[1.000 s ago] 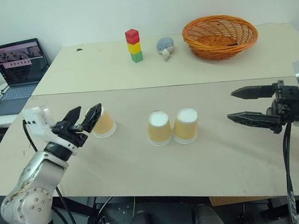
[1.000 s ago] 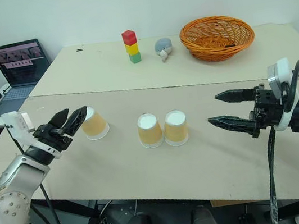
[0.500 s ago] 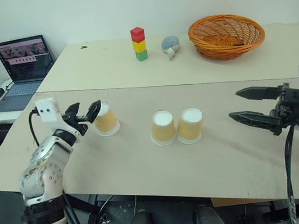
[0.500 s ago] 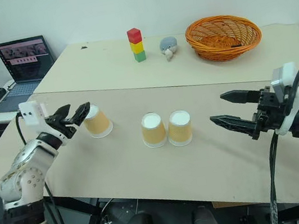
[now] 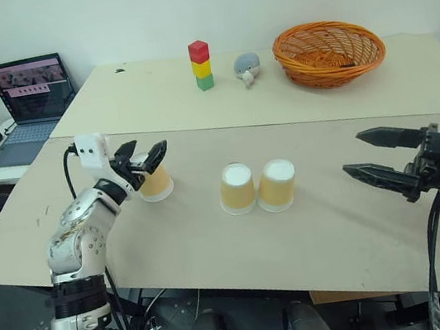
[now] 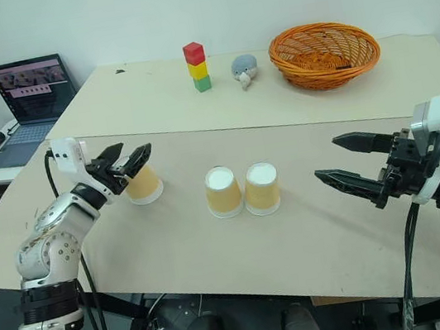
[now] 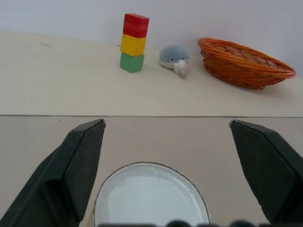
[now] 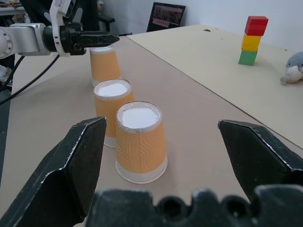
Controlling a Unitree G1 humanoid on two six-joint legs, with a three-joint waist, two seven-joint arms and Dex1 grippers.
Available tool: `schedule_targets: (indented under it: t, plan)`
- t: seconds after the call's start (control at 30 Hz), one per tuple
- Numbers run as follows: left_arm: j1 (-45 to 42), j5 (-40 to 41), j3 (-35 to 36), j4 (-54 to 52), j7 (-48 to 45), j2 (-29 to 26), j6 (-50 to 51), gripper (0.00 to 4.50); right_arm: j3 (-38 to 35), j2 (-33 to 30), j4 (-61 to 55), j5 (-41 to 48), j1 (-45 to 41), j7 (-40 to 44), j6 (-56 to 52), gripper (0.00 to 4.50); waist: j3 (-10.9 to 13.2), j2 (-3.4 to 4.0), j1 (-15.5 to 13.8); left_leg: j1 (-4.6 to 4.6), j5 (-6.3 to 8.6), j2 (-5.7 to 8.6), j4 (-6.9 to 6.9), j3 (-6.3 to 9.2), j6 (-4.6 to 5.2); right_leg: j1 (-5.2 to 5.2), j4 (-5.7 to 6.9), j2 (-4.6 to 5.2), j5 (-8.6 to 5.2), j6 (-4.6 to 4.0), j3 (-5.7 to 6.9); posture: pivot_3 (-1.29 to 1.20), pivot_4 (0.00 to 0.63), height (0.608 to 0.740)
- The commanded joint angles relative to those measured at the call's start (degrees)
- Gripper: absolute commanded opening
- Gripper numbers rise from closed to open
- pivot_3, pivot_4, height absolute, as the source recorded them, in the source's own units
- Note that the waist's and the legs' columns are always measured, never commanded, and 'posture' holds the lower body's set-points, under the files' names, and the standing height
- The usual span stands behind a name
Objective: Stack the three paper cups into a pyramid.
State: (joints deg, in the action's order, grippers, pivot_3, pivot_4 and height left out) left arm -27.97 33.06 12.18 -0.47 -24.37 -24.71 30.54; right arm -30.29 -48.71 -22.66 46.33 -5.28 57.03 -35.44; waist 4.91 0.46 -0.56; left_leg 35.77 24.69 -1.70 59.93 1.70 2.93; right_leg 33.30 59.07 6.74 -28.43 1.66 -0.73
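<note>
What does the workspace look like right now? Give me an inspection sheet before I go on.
Surface: tan table, two boards butted together.
Job's things: three paper cups upside down; lone cup apart, two cups side by side; nothing stacked.
Clutter: block tower, grey plush toy, wicker basket on the far board.
Grippers: left gripper open around the lone cup's top; right gripper open, off to the pair's side.
Cables: black cable hanging from right arm.
Surroundings: laptop on side desk.

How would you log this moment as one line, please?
left gripper: open, around lone cup | right gripper: open, idle | cup pair: touching | pyramid: unbuilt
</note>
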Motion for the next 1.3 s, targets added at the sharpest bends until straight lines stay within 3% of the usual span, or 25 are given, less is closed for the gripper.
schedule_targets:
  t: [0.03, 0.83, 0.9, 0.93, 1.0, 1.3]
  plan:
    - [0.4, -0.8, 1.1, -1.8, 0.3, 0.1, -1.4, 4.50, -1.7, 0.1, -1.5, 1.2, -0.2, -0.3, 1.9, 4.41, 0.0, 0.00, 0.0, 0.00, 0.00, 0.00, 0.00, 0.00, 0.00, 0.00, 0.00, 0.00, 0.00, 0.00, 0.00, 0.00, 0.150, 0.629]
    - [3.6, -5.1, -1.4, -2.5, 0.4, 1.2, -0.7, 4.50, -1.4, 0.6, -0.7, 1.3, -0.8, -1.2, 2.8, 4.41, 0.0, 0.00, -0.1, 0.00, 0.00, 0.00, 0.00, 0.00, 0.00, -0.01, 0.00, -0.01, 0.00, 0.00, -0.01, 0.00, 0.150, 0.629]
    - [3.6, -4.9, -1.2, -2.5, 0.3, 1.4, -0.8, 3.97, -1.5, 0.6, -0.6, 1.3, -1.0, -1.2, 2.7, 4.50, 0.0, 0.00, -0.1, -0.01, 0.00, 0.00, 0.00, 0.00, 0.00, -0.01, -0.01, -0.01, 0.00, 0.00, -0.01, 0.00, 0.150, 0.629]
    - [3.4, -5.1, -1.2, -2.3, 0.5, 1.4, -0.8, 3.92, -1.5, 0.5, -0.4, 1.3, -1.0, -1.2, 2.6, 4.50, 0.0, 0.00, -0.1, -0.01, 0.00, 0.00, 0.00, 0.00, 0.00, -0.01, 0.00, -0.01, 0.00, 0.00, -0.01, 0.00, 0.150, 0.629]
    - [3.3, -5.6, -1.4, -2.1, 0.7, 1.3, -0.5, 3.20, -1.4, 0.5, -0.2, 1.2, -1.2, -1.3, 2.6, 4.50, 0.0, 0.00, -0.1, -0.01, 0.00, 0.00, 0.00, 0.00, 0.00, -0.01, 0.00, -0.01, 0.00, 0.00, 0.00, 0.00, 0.150, 0.629]
    - [-2.1, -7.5, -2.4, -0.9, -0.7, 0.3, -1.8, 3.20, -0.4, 0.4, 0.5, 0.7, -2.4, -1.2, 3.0, 4.50, 0.0, 0.00, -0.1, -0.02, 0.00, 0.00, 0.00, 0.00, 0.00, -0.02, 0.00, -0.02, 0.00, 0.00, -0.01, 0.00, 0.150, 0.629]
